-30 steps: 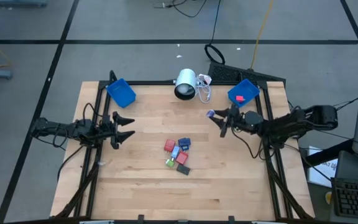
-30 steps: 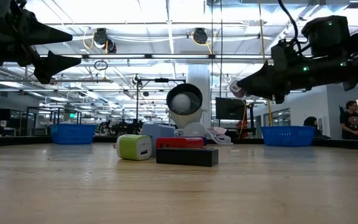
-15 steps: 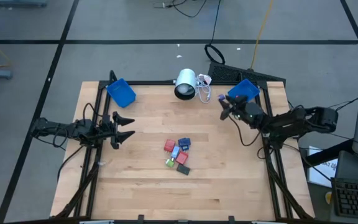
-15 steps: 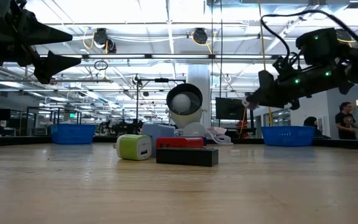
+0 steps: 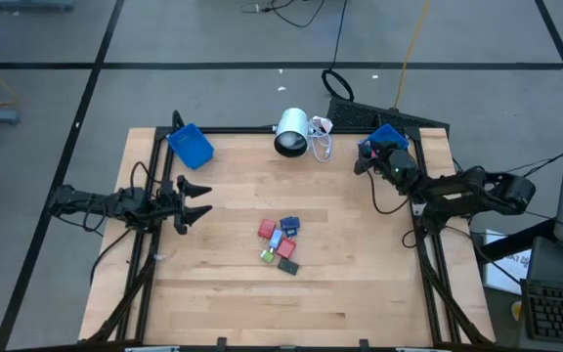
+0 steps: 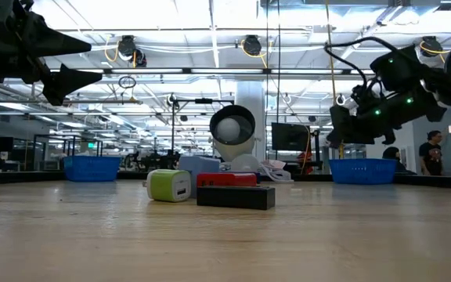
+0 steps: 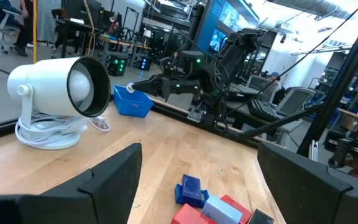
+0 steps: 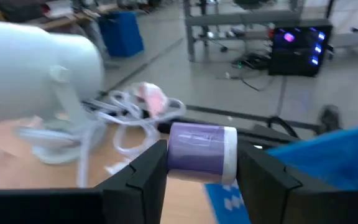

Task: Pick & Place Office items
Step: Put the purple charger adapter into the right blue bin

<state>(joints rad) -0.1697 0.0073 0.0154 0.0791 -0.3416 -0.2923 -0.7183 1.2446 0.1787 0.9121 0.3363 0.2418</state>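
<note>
The office items [image 5: 280,242] lie in a small cluster at the middle of the table: a green piece [image 6: 169,186], a red one [image 6: 225,179] and a dark grey one [image 6: 235,197] show in the low view. My right gripper [image 5: 364,156] hangs at the near left corner of the right blue bin [image 5: 391,136], shut on a purple piece with a white end [image 8: 194,149]. My left gripper [image 5: 198,198] stands open and level at the table's left, holding nothing. My right gripper pinches the purple piece by two opposite sides [image 8: 173,155] between its two fingertips [image 8: 145,171]. The fingers lie about level and come from the table's right side, slanting toward the far edge. The piece is lifted clear of the table, its white end [image 8: 230,152] against one finger.
A white lamp-like cylinder [image 5: 292,132] with a coiled cable [image 8: 129,121] stands at the far middle, close to the right gripper. A second blue bin [image 5: 191,146] sits at the far left corner. Bare wood lies all round the cluster.
My right gripper has swung from the table's right middle toward the far right corner, up to the right blue bin, turning to point more at the far edge. It stays shut on the purple piece, which travels with it clear of the table.
</note>
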